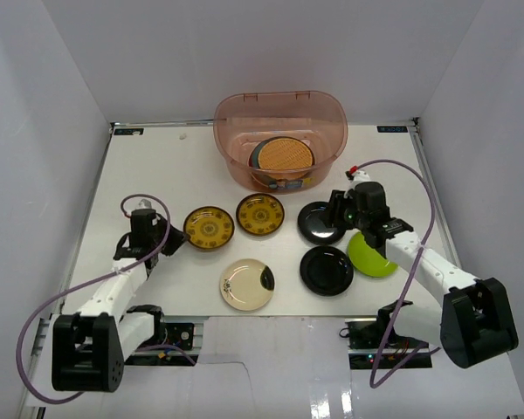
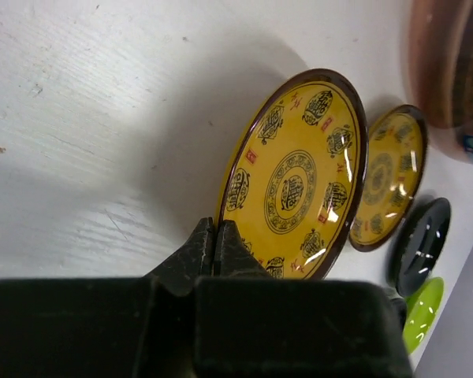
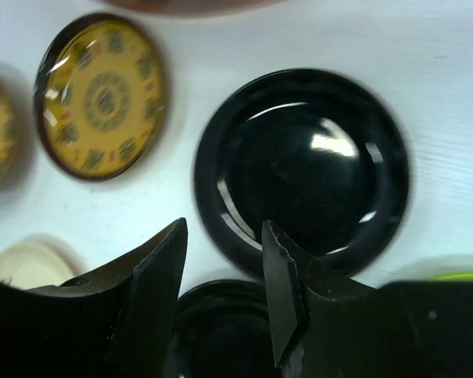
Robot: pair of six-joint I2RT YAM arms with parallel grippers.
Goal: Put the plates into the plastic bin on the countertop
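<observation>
The plastic bin (image 1: 279,118) at the back holds the woven orange-tan plate (image 1: 286,154) on a blue-grey plate (image 1: 258,154). On the countertop (image 1: 157,175) lie one yellow plate (image 1: 209,227) (image 1: 260,214), a cream plate (image 1: 247,284), two black plates (image 1: 321,222) (image 1: 326,270) and a lime plate (image 1: 371,255). My left gripper (image 2: 214,235) is shut on the near rim of the left yellow plate (image 2: 296,177), which is lifted a little off the table. My right gripper (image 3: 224,228) is open over the near rim of the far black plate (image 3: 307,165). No red plate shows.
White walls enclose the table on three sides. The second black plate (image 3: 221,331) lies on the near side of my right gripper. The plates are close together in front of the bin. Cables loop beside both arms.
</observation>
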